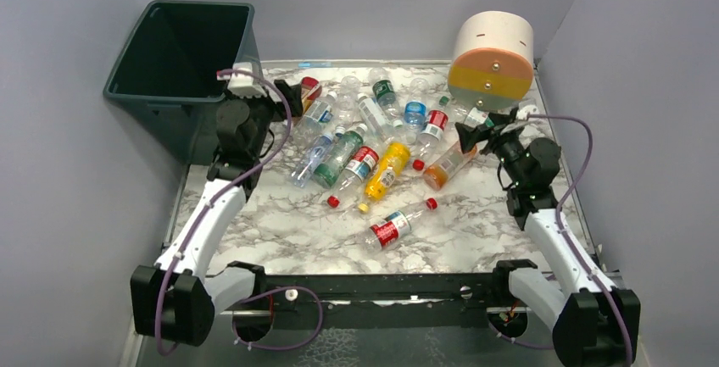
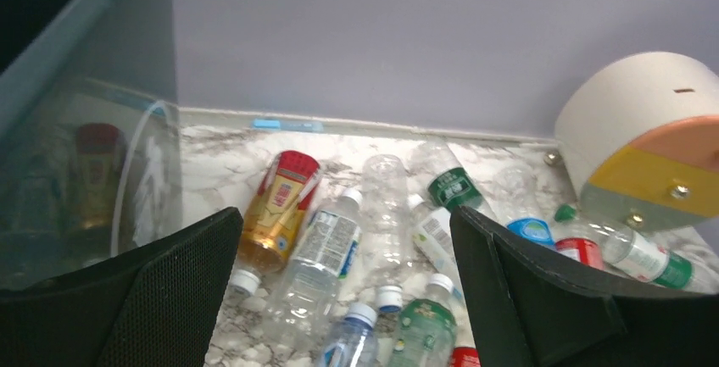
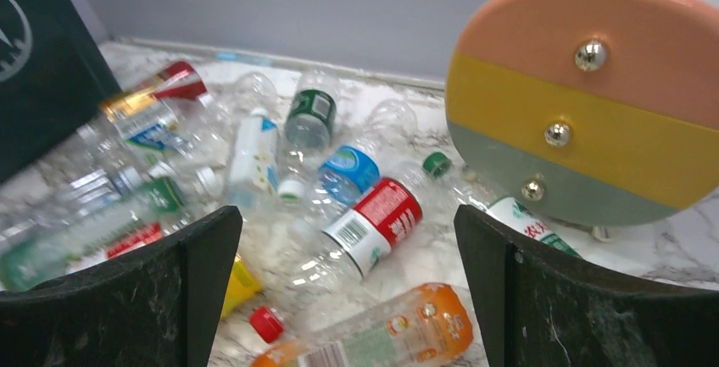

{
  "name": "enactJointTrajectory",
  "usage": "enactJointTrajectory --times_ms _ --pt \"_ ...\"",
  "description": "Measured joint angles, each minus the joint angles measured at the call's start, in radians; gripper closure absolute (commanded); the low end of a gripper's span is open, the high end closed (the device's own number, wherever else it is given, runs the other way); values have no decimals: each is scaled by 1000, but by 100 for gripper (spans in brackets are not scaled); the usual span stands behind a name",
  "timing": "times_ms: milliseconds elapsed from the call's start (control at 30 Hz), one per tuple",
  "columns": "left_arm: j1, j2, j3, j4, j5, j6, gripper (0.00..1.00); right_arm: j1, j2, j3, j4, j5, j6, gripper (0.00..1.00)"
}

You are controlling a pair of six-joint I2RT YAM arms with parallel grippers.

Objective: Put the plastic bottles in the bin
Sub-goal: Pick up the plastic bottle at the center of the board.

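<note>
Several plastic bottles (image 1: pixel 373 134) lie in a heap on the marble table, mostly clear, with a yellow one (image 1: pixel 386 170) and an orange one (image 1: pixel 447 165). One red-labelled bottle (image 1: pixel 398 225) lies apart nearer the front. The dark green bin (image 1: pixel 182 53) stands at the back left. My left gripper (image 1: pixel 287 100) hovers open beside the bin, over an amber bottle (image 2: pixel 280 210) and a clear bottle (image 2: pixel 318 257). My right gripper (image 1: pixel 483 128) is open at the heap's right edge, above a red-labelled bottle (image 3: pixel 373 223) and the orange bottle (image 3: pixel 390 333). Neither gripper holds anything.
A big cream, orange and yellow cylinder (image 1: pixel 493 60) lies at the back right, close behind my right gripper. Grey walls close in the table on three sides. The bin's wall (image 2: pixel 76 130) is just left of my left fingers.
</note>
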Motion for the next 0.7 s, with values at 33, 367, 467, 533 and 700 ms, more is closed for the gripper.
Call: enactJointTrajectory --times_ms 33,367,467,533,700 --pt "0 21 47 -45 14 -11 1 0 -18 38 -59 0 24 1" --pt "-21 130 195 -288 461 -60 1 0 -77 326 -507 -6 245 1" --pt "-21 138 191 -296 577 -101 1 0 -103 325 -574 -1 293 1" --pt "-14 157 186 -290 651 -132 1 1 -122 325 -627 41 342 1" --pt "-100 193 173 -348 706 -156 1 2 -140 319 -697 91 409 1"
